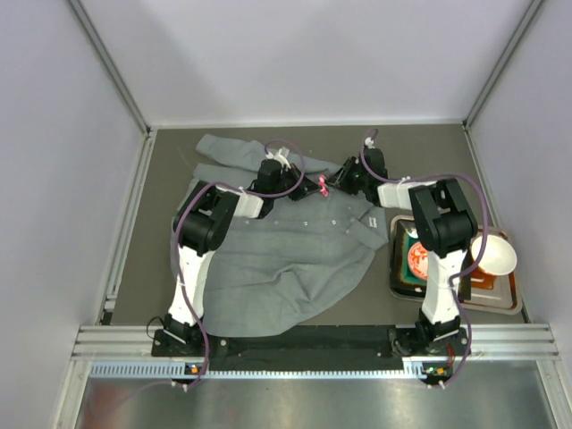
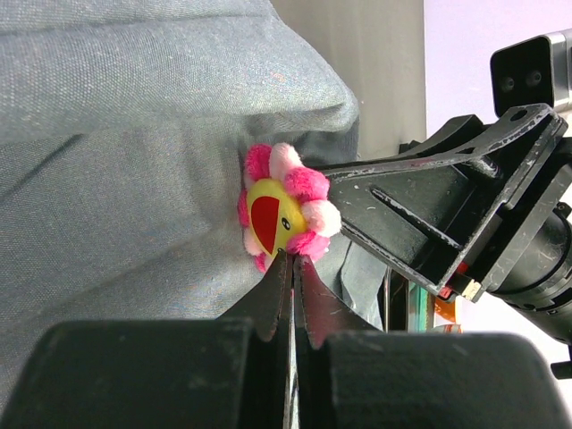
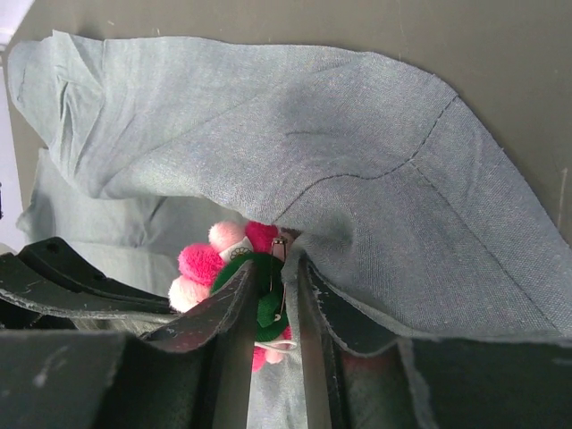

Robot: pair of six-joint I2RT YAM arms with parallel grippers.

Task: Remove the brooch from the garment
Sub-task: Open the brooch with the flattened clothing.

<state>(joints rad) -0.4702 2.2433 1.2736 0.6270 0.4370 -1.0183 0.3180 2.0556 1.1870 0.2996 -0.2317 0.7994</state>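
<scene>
The grey garment lies rumpled on the table. The pink brooch sits near its collar, between both grippers. In the left wrist view the brooch shows pink petals and a yellow centre against the grey cloth. My left gripper is shut, its tips pinching the brooch's lower petals. In the right wrist view the brooch shows its green back and metal pin. My right gripper has its jaws close together on that back, with a fold of the garment tented over one finger.
A dark tray stands at the right of the table, holding a white bowl and a red-and-green item. Enclosure walls stand on the left, right and back. The right arm's black fingers cross the left wrist view.
</scene>
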